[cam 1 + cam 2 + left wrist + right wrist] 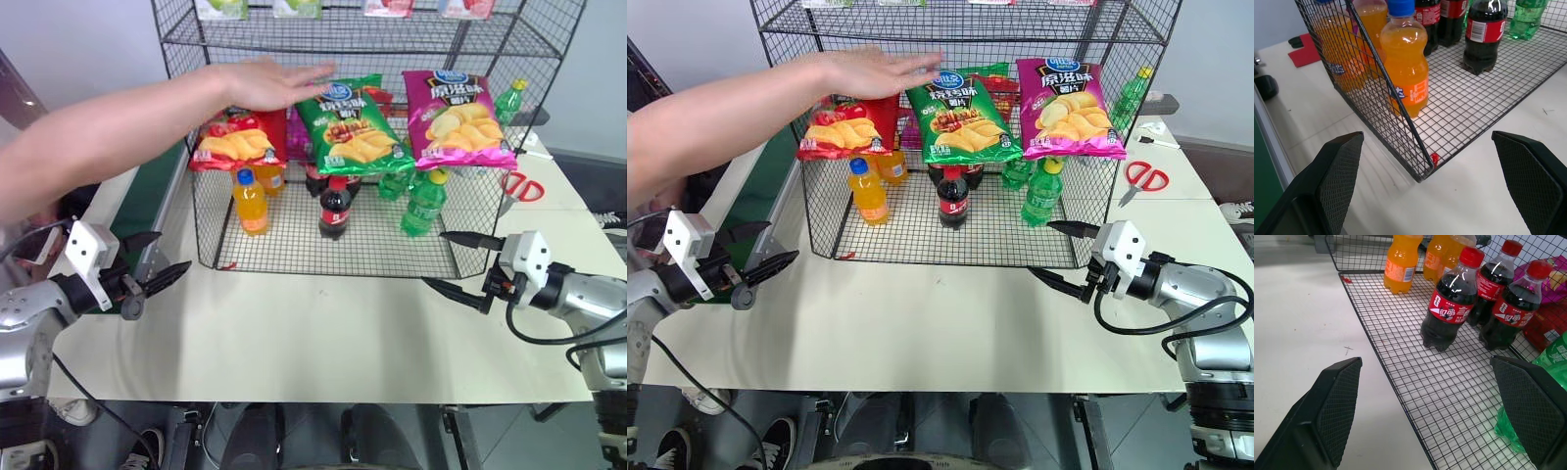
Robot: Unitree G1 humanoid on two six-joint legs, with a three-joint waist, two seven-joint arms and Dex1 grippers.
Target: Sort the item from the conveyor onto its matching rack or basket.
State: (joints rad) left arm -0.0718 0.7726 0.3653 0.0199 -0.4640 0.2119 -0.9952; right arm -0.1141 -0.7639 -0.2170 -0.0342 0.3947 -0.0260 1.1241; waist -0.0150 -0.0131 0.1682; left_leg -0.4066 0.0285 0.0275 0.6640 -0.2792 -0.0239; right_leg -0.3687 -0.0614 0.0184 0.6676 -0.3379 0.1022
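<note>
While both the left tool [157,260] and right tool [458,262] hover released and empty over the desk [323,333], the sorting looks finished: beyond and between them, the green crisp bag [349,124] already lies on the rack [338,39]. It is shiny, with a blue logo and pictured yellow crisps. A person's hand [279,83] rests over it.

Looking at lab mock-up of shop corner, I'm thinking. Black wire rack [206,44] standing on pale table [323,333], holding crisp bags [460,122] and soda bottles [335,208] like store shelving. Green conveyor [147,191] running alongside table. Red scissors [519,186] lying loose; bare wall behind; person's arm [147,117] reaching in.
</note>
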